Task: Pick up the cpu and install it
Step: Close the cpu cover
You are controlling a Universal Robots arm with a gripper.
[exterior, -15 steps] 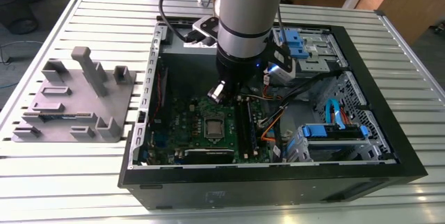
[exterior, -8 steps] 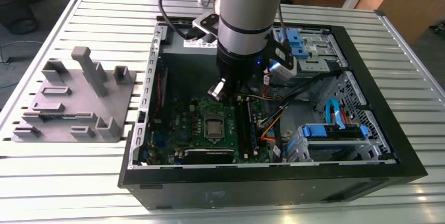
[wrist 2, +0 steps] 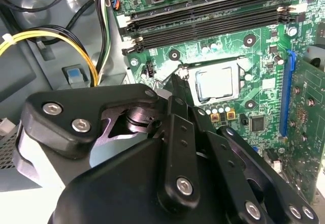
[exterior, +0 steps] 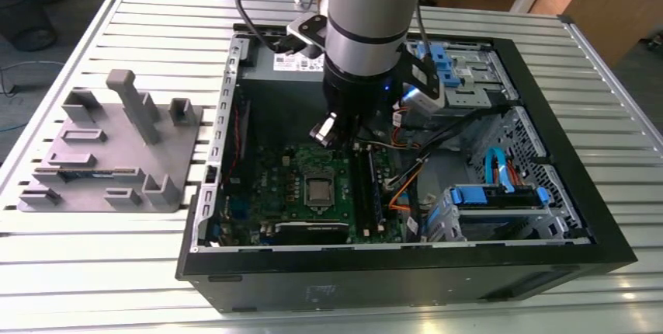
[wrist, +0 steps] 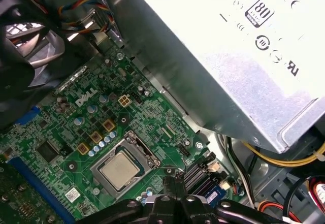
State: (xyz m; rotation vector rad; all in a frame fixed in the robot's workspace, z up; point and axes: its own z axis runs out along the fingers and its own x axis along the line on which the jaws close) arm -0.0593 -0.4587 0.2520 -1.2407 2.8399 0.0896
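The cpu (exterior: 318,188) lies flat in the socket on the green motherboard (exterior: 269,186) inside the open computer case, its silver top showing in both wrist views (wrist 2: 216,84) (wrist: 120,169). A metal socket frame (wrist: 143,148) runs around it. My gripper (exterior: 334,138) hangs above the board, a little behind the socket and apart from the chip. In the second wrist view the gripper (wrist 2: 177,80) is shut, its thin tips pressed together with nothing between them, close to a corner of the socket. The first wrist view shows the gripper (wrist: 175,176) beside the socket's edge.
The grey plastic tray (exterior: 104,155) with upright blocks sits at the exterior view's left. The power supply box (wrist: 228,56) looms close beside the arm. Black memory slots (wrist 2: 203,21), yellow cables (wrist 2: 51,36), a blue slot (wrist 2: 288,97) and blue drive brackets (exterior: 498,194) surround the socket.
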